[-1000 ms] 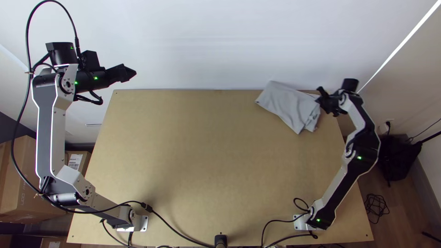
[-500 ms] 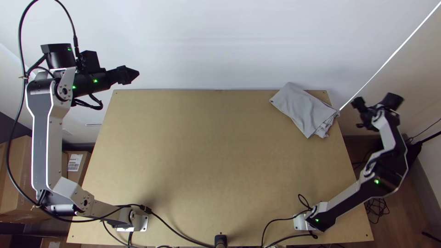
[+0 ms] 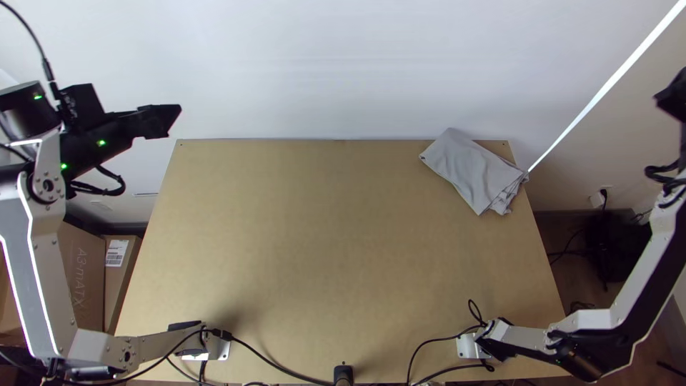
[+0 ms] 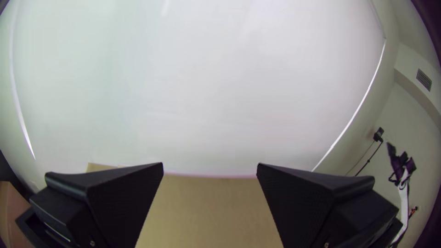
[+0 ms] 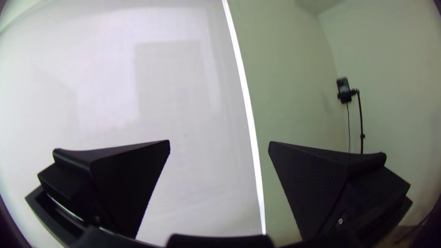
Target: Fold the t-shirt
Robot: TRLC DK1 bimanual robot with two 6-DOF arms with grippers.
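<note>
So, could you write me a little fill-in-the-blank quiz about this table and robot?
The cloth lies near the table's far ____ corner.
The cloth's color is ____.
The left gripper is not shut but ____.
The right gripper, fingers apart, holds ____.

Missing words: right; gray; open; nothing.

One grey t-shirt [image 3: 471, 171] lies on one wooden counter [image 3: 321, 250]. There are two arms, one left arm [image 3: 32, 271] and one right arm [image 3: 654, 264], and two hands, one left hand [image 3: 174, 119] and one right hand [image 3: 672, 99], with two fingers [image 4: 124, 197] apiece, four altogether. I count one wall vent [image 4: 424, 79].
</note>
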